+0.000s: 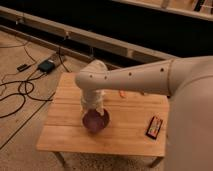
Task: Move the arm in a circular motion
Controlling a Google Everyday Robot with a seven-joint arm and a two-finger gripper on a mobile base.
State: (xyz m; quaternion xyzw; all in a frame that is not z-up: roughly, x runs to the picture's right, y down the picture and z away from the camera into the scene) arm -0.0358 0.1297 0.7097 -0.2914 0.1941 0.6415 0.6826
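Arm [135,79] reaches out across wooden table [65,137], wrist bent downward. Gripper [94,109] hangs just above dark red bowl [96,123]; it is partly open. Probably carrying nothing, since the task is pure motion. Dark packet [154,127] lies well apart from gripper, toward arm's base.

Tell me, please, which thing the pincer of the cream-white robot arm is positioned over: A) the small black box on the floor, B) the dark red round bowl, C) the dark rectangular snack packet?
B: the pincer, at the end of the cream-white tubular arm, sits over the dark red round bowl on the light wooden table, apart from the snack packet.
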